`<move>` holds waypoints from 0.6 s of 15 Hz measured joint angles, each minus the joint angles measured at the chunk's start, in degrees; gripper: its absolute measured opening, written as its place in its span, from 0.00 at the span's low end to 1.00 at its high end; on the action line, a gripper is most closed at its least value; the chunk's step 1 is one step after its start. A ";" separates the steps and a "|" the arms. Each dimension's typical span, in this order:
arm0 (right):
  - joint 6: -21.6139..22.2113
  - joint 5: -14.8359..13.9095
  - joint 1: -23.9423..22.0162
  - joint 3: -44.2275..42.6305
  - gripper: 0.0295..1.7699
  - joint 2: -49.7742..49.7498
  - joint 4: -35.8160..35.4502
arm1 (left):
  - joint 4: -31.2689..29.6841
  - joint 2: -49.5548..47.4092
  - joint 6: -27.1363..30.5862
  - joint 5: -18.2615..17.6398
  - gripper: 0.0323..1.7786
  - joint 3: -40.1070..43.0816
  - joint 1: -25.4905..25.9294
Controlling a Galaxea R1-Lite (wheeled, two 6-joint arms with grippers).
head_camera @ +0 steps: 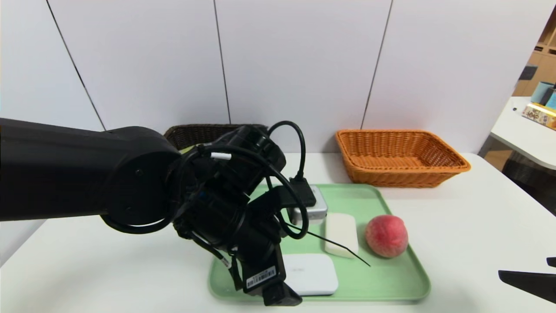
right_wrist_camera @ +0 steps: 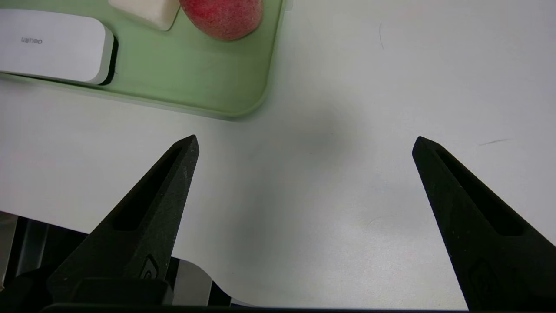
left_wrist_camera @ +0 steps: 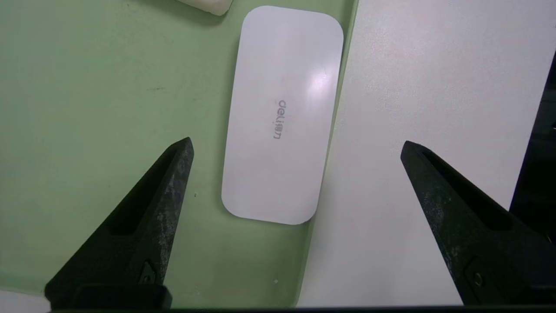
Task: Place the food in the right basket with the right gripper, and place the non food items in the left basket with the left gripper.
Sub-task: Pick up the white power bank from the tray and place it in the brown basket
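- Three pieces short of done, by the look of it: seeing the box (left_wrist_camera: 278,174), bar (head_camera: 341,224) and peach (head_camera: 386,236) lying on the tray (head_camera: 378,282).
- Showing a yellow-green bit inside the left basket (head_camera: 173,131), probably a non-food item already sorted; hiding most of that basket behind the left arm (head_camera: 139,174).
- Showing bare wicker in the visible inside of the right basket (head_camera: 395,177), so leaving the peach to go, at the tray's right side, just beside the bar.
- Hovering over the box with the left gripper (left_wrist_camera: 297,141), jaws spread wide on either side, gripping nothing; seemingly lining up for it next.
- Waiting over the table (right_wrist_camera: 282,195) with the right gripper (right_wrist_camera: 306,137), open and holding nothing, off the tray's near right corner.
- Crossing above the bar, a thin black wire (head_camera: 325,239), possibly snagging later.
- Lying right against the tray's near rim, the box, perhaps leaving little room for one finger.
- Standing off to the right, a side table (head_camera: 521,130), not getting in the way.
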 joint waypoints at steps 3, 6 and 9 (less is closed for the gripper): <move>-0.06 0.05 -0.71 0.05 0.96 0.00 0.07 | -0.88 2.12 0.05 0.00 0.95 -0.06 0.02; -0.06 0.00 -0.85 0.05 0.96 -0.05 0.07 | -2.65 3.43 0.11 -0.09 0.95 -0.06 0.02; -0.04 -0.09 -0.90 0.05 0.96 -0.17 0.11 | -2.96 4.25 0.13 -0.20 0.95 -0.06 0.02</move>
